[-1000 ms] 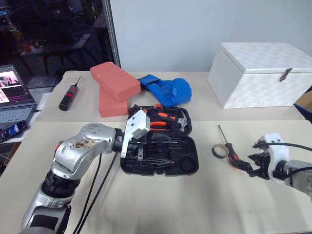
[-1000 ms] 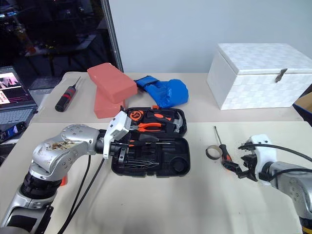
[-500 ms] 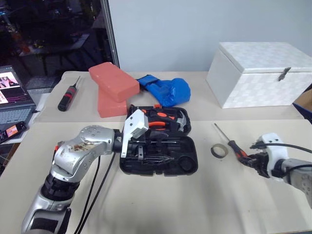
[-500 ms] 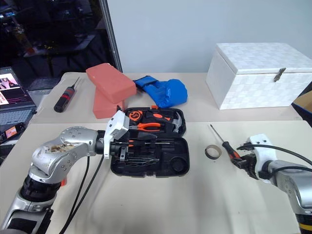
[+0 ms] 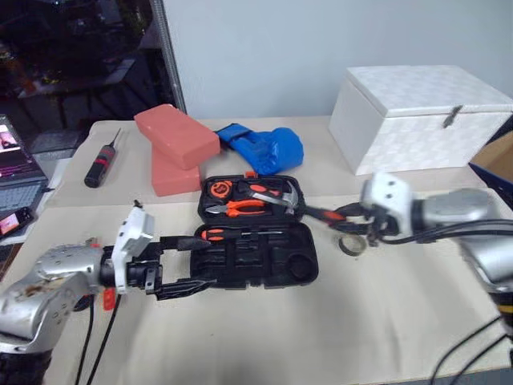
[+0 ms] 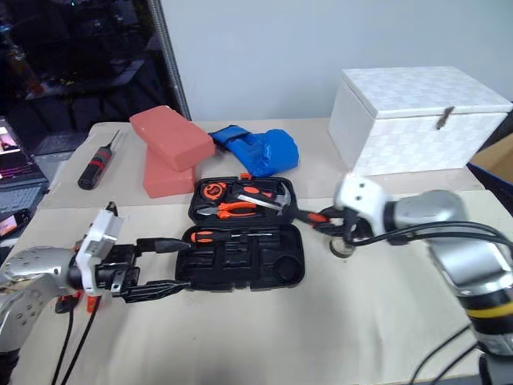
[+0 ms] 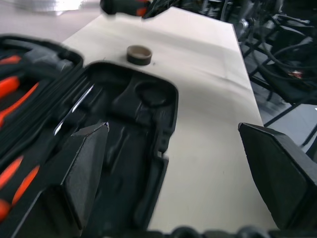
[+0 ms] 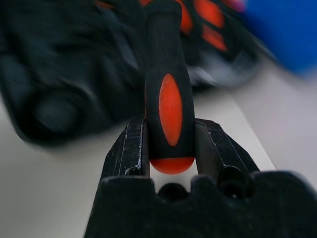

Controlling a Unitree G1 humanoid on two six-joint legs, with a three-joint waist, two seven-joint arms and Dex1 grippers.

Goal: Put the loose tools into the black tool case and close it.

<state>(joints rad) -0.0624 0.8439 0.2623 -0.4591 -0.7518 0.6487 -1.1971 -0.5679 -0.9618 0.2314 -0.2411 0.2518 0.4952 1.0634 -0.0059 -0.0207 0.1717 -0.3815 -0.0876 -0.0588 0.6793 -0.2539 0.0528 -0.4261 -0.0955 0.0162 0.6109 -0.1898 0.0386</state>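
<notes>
The black tool case (image 5: 255,231) lies open mid-table, orange pliers (image 5: 240,207) and a hammer (image 5: 276,194) slotted inside. At its right edge the right gripper (image 8: 171,144) pinches a black-and-orange screwdriver (image 8: 168,79); the tape roll (image 7: 138,54) sits just beyond. The left gripper (image 5: 178,265) is spread wide at the case's left.

Screwdriver (image 8: 169,99) shaft tip cut off by frame edge; tool case (image 8: 59,74) slots blurred, contents indistinct.

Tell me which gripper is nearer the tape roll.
Right. The right gripper, holding a screwdriver, hovers right by the tape roll; the left gripper sits across the tool case.
</notes>
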